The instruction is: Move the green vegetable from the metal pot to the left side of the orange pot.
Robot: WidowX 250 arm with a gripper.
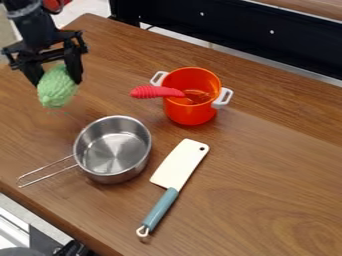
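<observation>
Black arm point(33, 29), pale band point(24, 11) near top; black hand point(59, 82), angular fingers point(73, 65).

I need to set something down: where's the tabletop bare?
Widest: from cleaver to the picture's right edge. Smaller: below metal pot, beside cleaver handle. Crowded: between metal pot, orange pot and cleaver, and around the tool holding the green vegetable.

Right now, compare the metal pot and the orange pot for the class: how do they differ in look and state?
The metal pot is plain silver, while the orange pot is bright orange. The metal pot has one long wire handle; the orange pot has two short white side handles. The metal pot is empty, whereas the orange pot holds a utensil with a red handle. Both stand upright, open at the top, on the wooden table.
</observation>
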